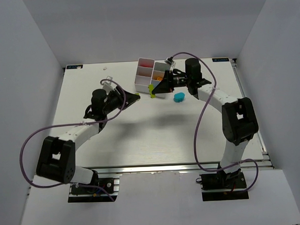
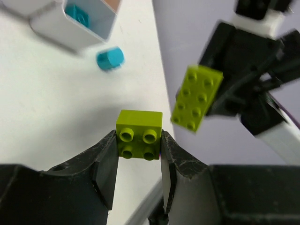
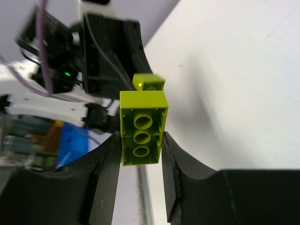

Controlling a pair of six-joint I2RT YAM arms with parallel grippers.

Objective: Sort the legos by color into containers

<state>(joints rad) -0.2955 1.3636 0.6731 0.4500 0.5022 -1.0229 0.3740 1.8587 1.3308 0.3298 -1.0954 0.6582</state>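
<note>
**A:** From above, where do the fingers stand?

**B:** The right fingers reach left, just in front of the containers, with a long lime brick at their tips. The left fingers point at it from the left, near but apart. A cyan brick lies loose on the bench near the containers.

**A:** And the left wrist view?

**B:** The left fingers are clenched on a small lime brick, pinched by its sides, studs toward the camera. Beyond it, the long lime brick hangs tilted in the right fingers, clear of the small one. The cyan brick sits just beside a container that holds another cyan piece.

**A:** Right wrist view?

**B:** The right fingers grasp the long lime brick by its long sides, hollow underside facing the camera. The small lime brick shows just past its far end, in the left fingers.
</note>
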